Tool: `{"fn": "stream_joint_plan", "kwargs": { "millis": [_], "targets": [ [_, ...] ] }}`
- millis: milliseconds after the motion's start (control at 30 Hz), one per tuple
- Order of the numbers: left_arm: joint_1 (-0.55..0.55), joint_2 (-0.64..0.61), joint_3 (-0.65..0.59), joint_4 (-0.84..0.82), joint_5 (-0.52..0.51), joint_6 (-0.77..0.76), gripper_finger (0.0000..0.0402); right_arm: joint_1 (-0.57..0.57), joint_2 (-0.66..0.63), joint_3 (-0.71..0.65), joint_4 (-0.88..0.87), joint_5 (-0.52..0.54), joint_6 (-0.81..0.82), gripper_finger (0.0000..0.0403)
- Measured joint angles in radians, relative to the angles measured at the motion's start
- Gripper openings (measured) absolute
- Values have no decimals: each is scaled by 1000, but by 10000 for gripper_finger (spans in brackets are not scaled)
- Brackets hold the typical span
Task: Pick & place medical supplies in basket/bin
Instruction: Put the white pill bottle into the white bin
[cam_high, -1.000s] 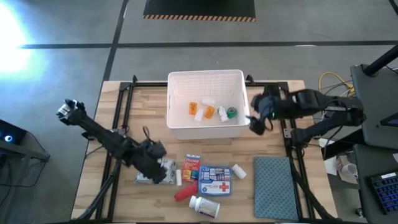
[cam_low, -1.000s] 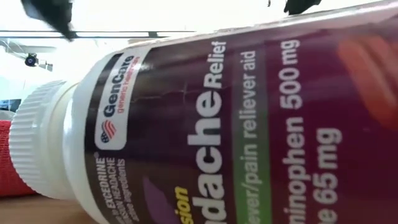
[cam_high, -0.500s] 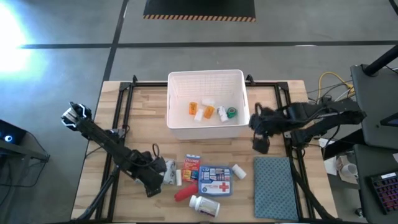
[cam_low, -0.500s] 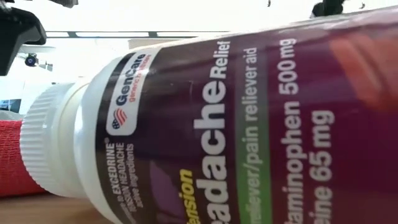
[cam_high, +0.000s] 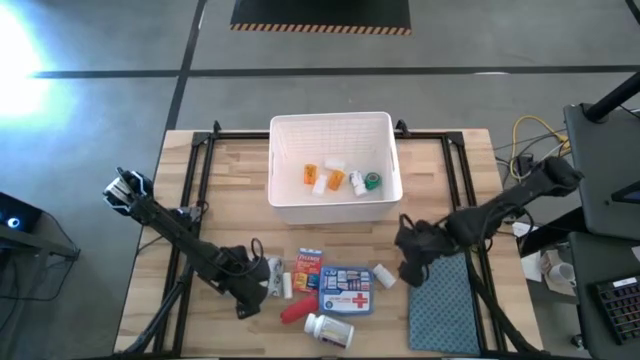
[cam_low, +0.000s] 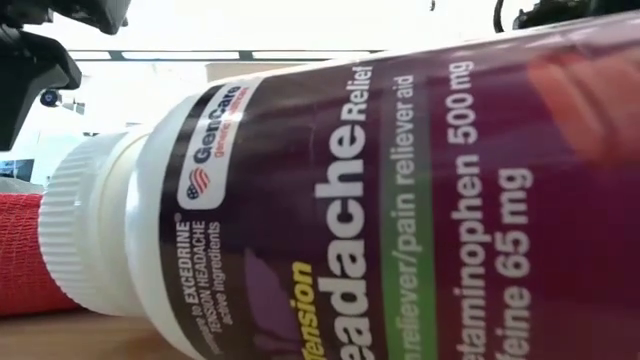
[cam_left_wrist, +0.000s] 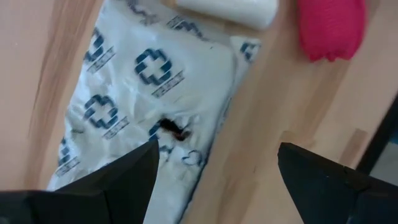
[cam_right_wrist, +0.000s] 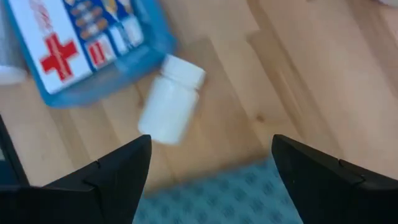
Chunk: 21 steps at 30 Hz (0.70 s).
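The white perforated basket (cam_high: 283, 207) holds orange vials, white bottles and a green tape roll. My left gripper (cam_high: 258, 282) is open low over the grey patterned pack (cam_left_wrist: 143, 106), which lies flat on the table. My right gripper (cam_high: 405, 262) is open over a small white bottle (cam_right_wrist: 169, 102) lying on its side between the blue red-cross pouch (cam_high: 347, 290) and the teal mat (cam_high: 445, 300). The red-blue box (cam_high: 308, 270), the red tube (cam_high: 295, 312) and a larger white pill bottle (cam_high: 328, 328) lie near the table's near edge.
The pill bottle (cam_low: 380, 210) with its purple label fills the low view, with the red tube (cam_low: 20, 255) behind it. A small white cylinder (cam_left_wrist: 227, 9) lies beside the pack. Bare wood lies left of the basket and between basket and supplies.
My right gripper has swung from beside the basket's right wall toward the table's near edge and down, ending over the small white bottle. My left gripper has shifted a little toward the near edge over the patterned pack.
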Motion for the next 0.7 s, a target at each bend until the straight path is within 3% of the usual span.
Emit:
{"fn": "stream_joint_plan", "kwargs": {
  "millis": [267,433,700],
  "targets": [
    [-6,-5,-6,-117,0,10,306,92,206,-8,201,98,66,323],
    [-6,-6,-11,-195,-10,48,306,97,355,65,194,105,97,317],
    [-6,-8,-22,-250,-59,137,306,97,468,109,192,103,162,298]
  ]
}}
